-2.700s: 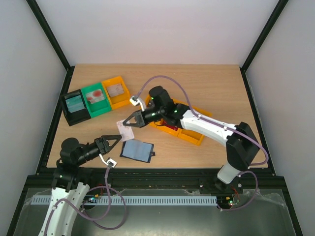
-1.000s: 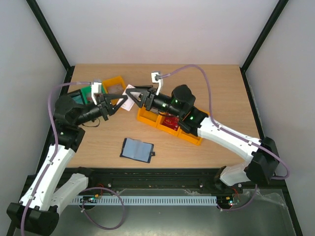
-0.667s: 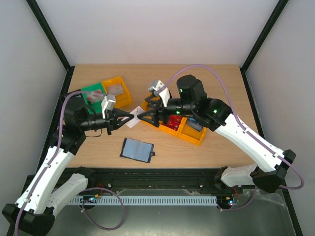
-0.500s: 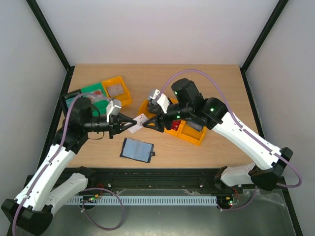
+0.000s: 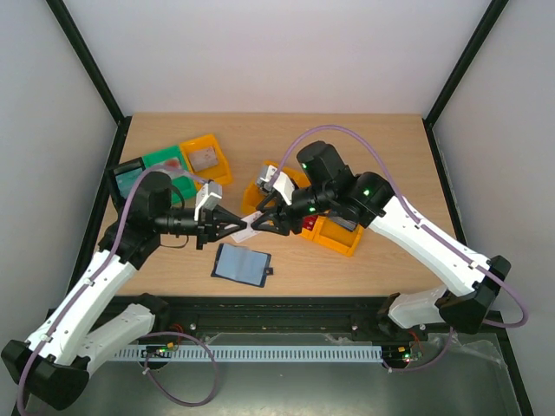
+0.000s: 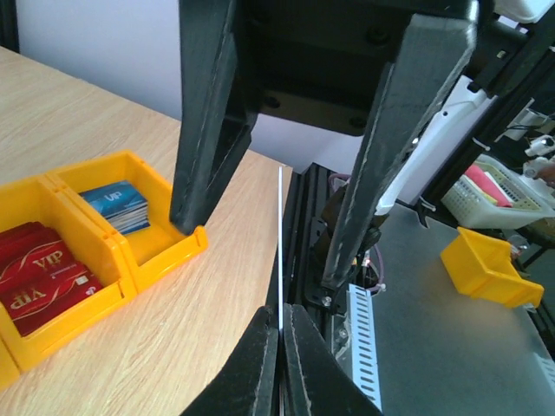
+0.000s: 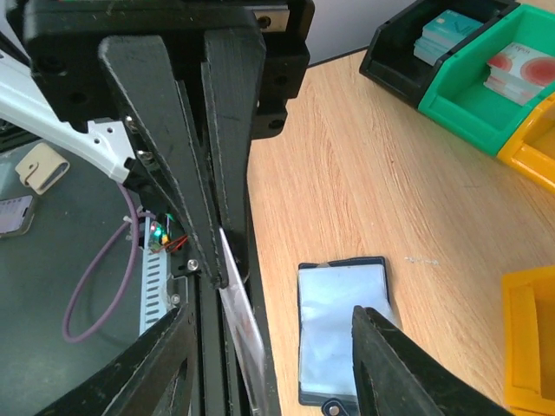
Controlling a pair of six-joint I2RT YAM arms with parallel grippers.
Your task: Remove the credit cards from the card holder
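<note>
Left wrist view gives you the relation that matters. The left gripper (image 6: 279, 312) is pinched tight on a white card (image 6: 280, 234), seen edge-on as a thin, stiff line. Its long axis runs straight out from the fingertips toward the right gripper (image 6: 260, 254). That gripper's jaws stand apart, one black tapered finger on each side of the card's flat faces, and neither seems to touch it. The right arm is your free one, and I judge its jaws must be square to those smooth faces before you close.

The card holder (image 5: 241, 264) lies open and flat on the wooden table (image 5: 347, 156), on the near side of both grippers, with its pale pockets up. The hard orange tray (image 5: 340, 250) holds red cards (image 6: 43, 269) and blue cards (image 6: 117, 206).
</note>
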